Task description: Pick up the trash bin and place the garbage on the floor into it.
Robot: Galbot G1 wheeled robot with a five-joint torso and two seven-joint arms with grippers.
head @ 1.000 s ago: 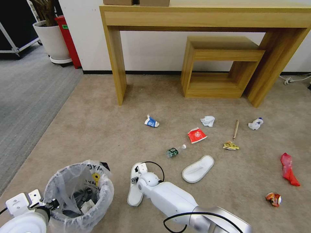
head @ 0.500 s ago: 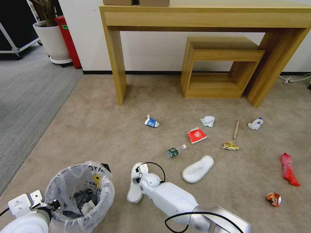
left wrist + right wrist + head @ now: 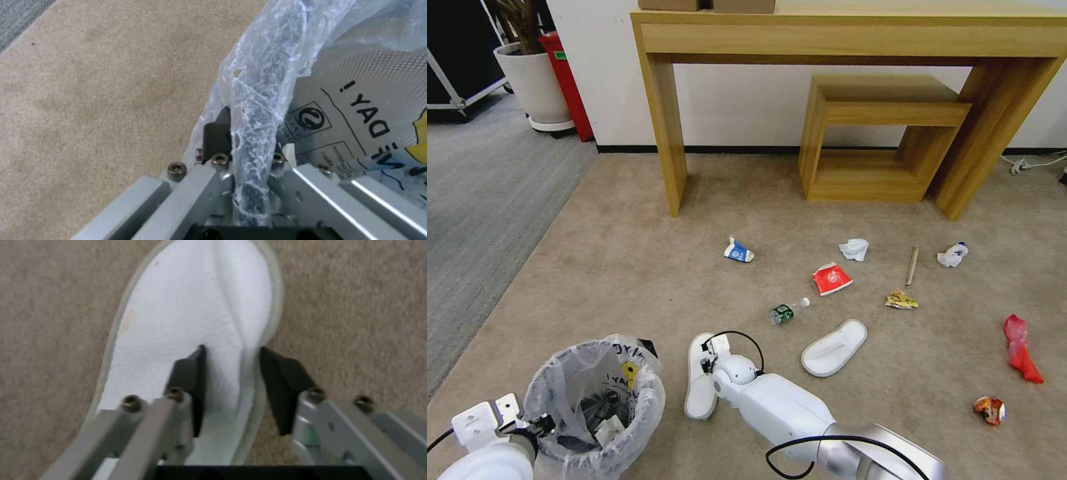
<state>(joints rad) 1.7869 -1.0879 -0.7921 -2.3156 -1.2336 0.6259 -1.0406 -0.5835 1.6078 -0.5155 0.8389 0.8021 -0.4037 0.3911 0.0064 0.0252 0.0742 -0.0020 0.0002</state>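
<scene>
The trash bin [image 3: 650, 393], dark with a whitish lettered liner, stands at the lower left. My left gripper [image 3: 537, 425] is shut on its near rim; in the left wrist view the fingers [image 3: 217, 138] pinch the rim and liner of the bin [image 3: 356, 110]. My right gripper [image 3: 710, 360] is down on a white slipper [image 3: 696, 397], closing on its side edge [image 3: 231, 373], one finger on the slipper [image 3: 191, 306] sole and one outside. The other garbage lies on the carpet: a second slipper [image 3: 834, 347], bottle [image 3: 789, 311], red cup [image 3: 832, 278], carton [image 3: 738, 251], tissues [image 3: 854, 249], stick [image 3: 912, 265].
A yellow wrapper [image 3: 902, 301], a red wrapper [image 3: 1019, 348] and a crumpled one [image 3: 990, 409] lie to the right. A wooden console table [image 3: 854, 40] with a smaller table [image 3: 880, 140] under it stands against the far wall. A plant pot [image 3: 534, 80] sits far left.
The bin and my left gripper have shifted a little nearer and to the right. The slipper and my right gripper have slid slightly left. The other litter has not moved.
</scene>
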